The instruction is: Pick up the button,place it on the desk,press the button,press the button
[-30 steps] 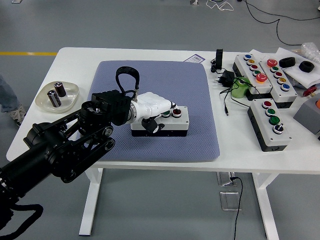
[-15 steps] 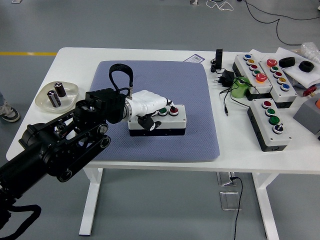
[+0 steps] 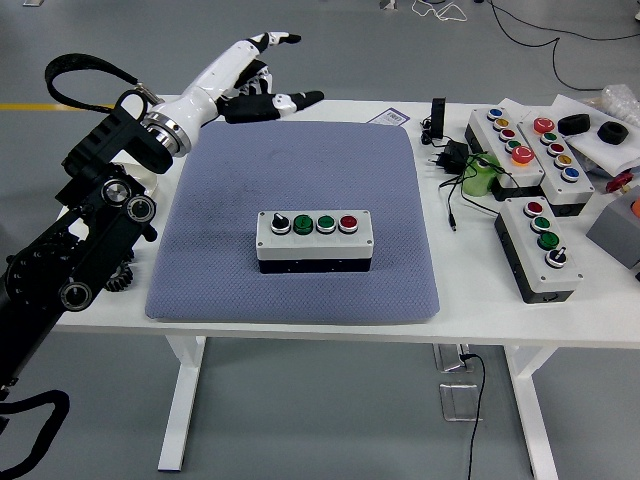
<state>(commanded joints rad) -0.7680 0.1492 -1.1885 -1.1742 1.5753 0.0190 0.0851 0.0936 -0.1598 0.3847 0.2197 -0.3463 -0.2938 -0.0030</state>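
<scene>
A: On the blue mat (image 3: 300, 290), where is the button box (image 3: 314, 240)?
B: Centred, flat, untouched; four controls face up.
A: Left hand (image 3: 243, 73)?
B: Raised above the mat's far-left corner, well apart from the box, fingers (image 3: 300, 99) spread, grasping nothing.

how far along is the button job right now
Placing looks done: the button box sits flat on the blue mat, nothing touching it. Nothing is in hand: the left hand is raised over the table's far left with fingers spread. Whether any press is left, this frame cannot show.
</scene>
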